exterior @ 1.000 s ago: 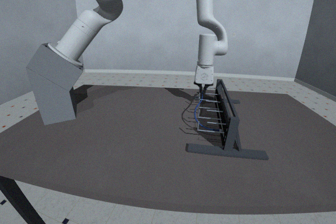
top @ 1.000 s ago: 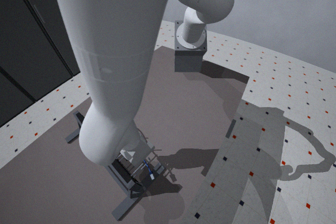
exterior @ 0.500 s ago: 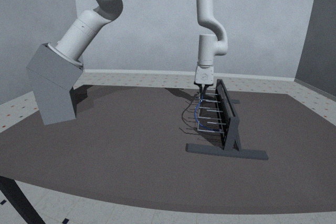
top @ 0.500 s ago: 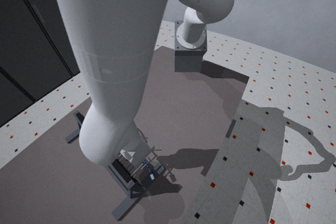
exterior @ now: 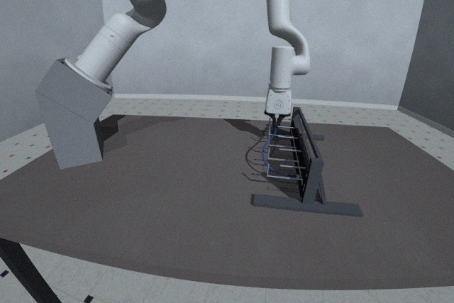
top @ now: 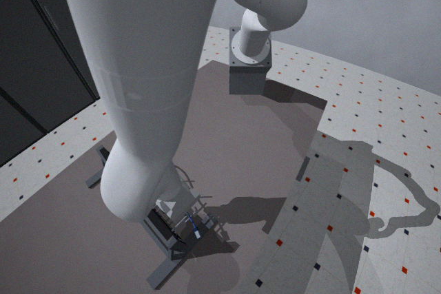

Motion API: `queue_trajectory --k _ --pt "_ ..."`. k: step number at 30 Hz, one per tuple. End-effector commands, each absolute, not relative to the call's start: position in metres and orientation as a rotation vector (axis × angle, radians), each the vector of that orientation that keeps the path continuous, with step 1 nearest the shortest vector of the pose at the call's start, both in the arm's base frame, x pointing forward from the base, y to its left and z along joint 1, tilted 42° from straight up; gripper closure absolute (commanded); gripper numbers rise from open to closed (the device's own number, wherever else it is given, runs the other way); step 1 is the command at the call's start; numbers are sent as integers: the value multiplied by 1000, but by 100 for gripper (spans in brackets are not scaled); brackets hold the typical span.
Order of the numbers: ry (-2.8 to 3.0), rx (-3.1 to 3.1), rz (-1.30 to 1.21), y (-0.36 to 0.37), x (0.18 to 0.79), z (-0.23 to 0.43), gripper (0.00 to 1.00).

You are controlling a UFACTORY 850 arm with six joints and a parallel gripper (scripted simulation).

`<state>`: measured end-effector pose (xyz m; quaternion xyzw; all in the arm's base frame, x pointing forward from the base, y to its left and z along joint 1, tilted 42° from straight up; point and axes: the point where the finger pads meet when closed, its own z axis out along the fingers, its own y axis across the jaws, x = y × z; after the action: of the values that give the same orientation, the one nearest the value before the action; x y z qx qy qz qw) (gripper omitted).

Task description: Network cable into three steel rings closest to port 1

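A dark patch panel point(exterior: 307, 155) stands on a bar base on the brown mat, with several steel rods and rings point(exterior: 284, 152) sticking out of its face. A blue network cable point(exterior: 267, 149) hangs in a curve in front of the rings; its lower end runs to the panel near the bottom. My gripper point(exterior: 275, 122) points straight down over the far end of the ring row and is shut on the cable's upper part. In the top view the arm hides most of the panel; a blue piece of cable with a pale plug point(top: 195, 229) shows beside it.
The robot's grey base block point(exterior: 71, 112) stands at the left of the mat and also shows at the back in the top view point(top: 248, 70). The panel's base bars point(exterior: 306, 204) lie across the mat. A dark cabinet wall point(top: 32, 56) is at the left.
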<state>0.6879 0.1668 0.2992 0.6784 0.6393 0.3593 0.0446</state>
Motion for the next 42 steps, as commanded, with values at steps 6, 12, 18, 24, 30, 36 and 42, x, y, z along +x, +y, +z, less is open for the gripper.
queue_trajectory --k 6,12,18,24,30,36,42 --pt "1953 2072 1099 164 701 308 100" --pt "1953 2072 1099 163 707 312 100" --pt "1953 2072 1099 162 711 315 100" --pt "1953 2072 1099 161 713 316 100" --pt "1953 2072 1099 161 713 316 100" --pt "1953 2072 1099 161 713 316 100" --pt "1953 2072 1099 161 713 316 100"
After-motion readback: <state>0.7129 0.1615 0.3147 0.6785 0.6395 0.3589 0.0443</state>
